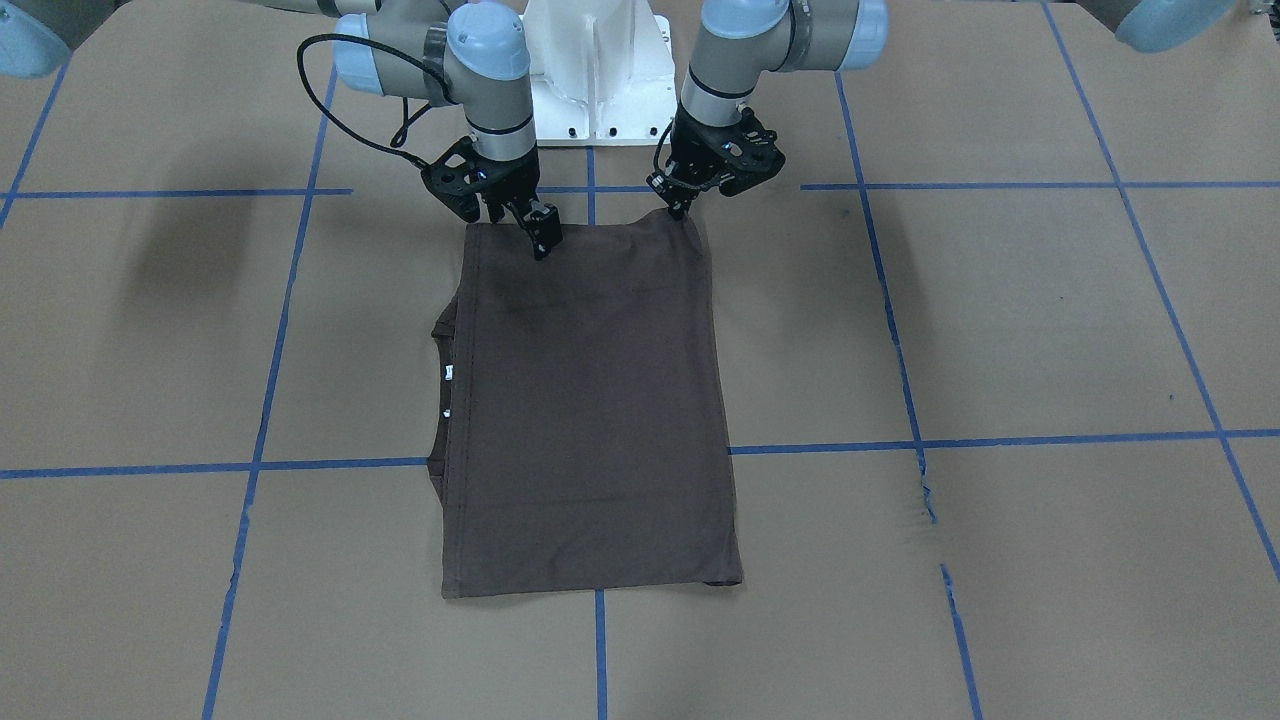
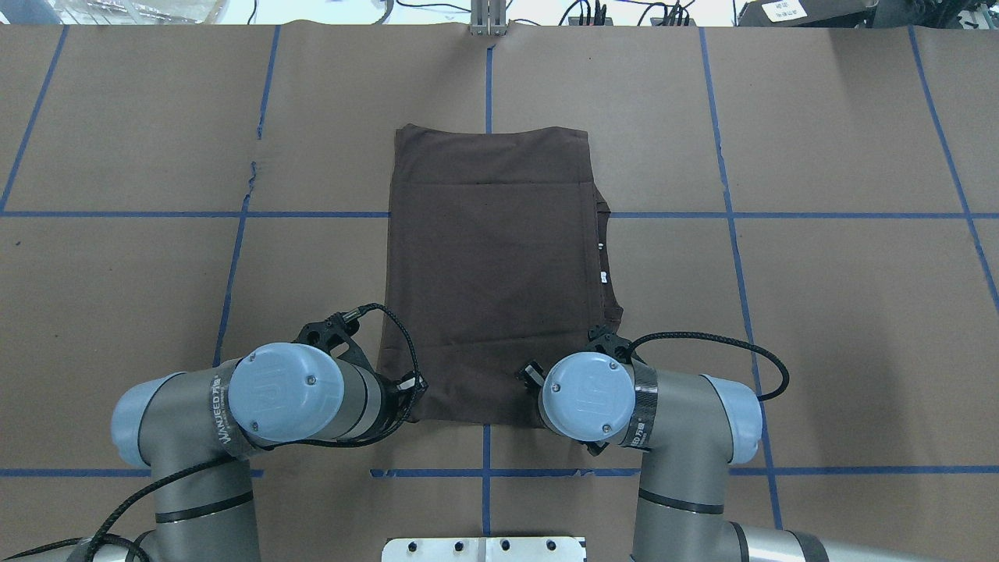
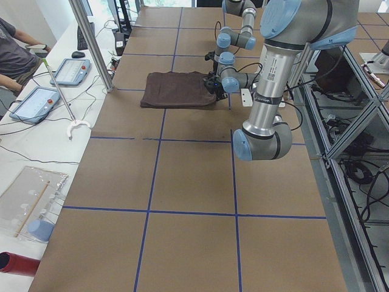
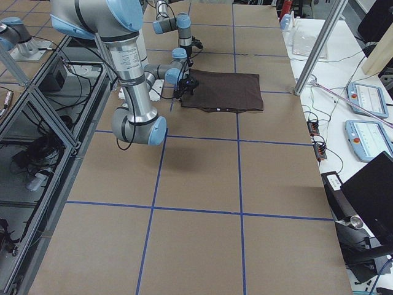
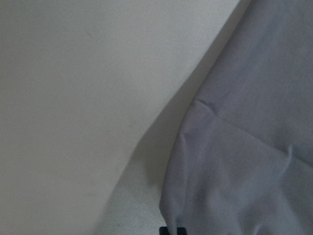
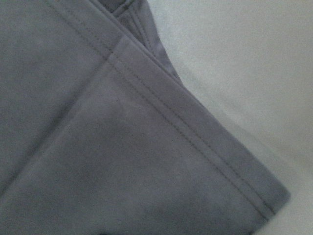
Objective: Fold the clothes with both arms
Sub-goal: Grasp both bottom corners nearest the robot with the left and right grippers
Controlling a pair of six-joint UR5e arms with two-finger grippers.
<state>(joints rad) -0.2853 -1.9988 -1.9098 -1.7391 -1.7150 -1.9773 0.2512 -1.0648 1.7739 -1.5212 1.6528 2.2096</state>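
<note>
Currently T-shirt (image 1: 590,400) lies folded flat, mid table (image 1: 1000,330), one short edge just under both grippers. L gripper (image 1: 684,208) is pinched on that edge's corner. R gripper (image 1: 535,228) sits on same edge; jaws are wide apart.

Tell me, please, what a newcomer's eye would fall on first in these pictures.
The dark brown T-shirt stands out first: folded into a neat rectangle, it lies flat in the middle of the brown table, which is crossed by blue tape lines. Next come the left gripper and the right gripper, both low at the shirt's edge nearest the robot's base.
</note>
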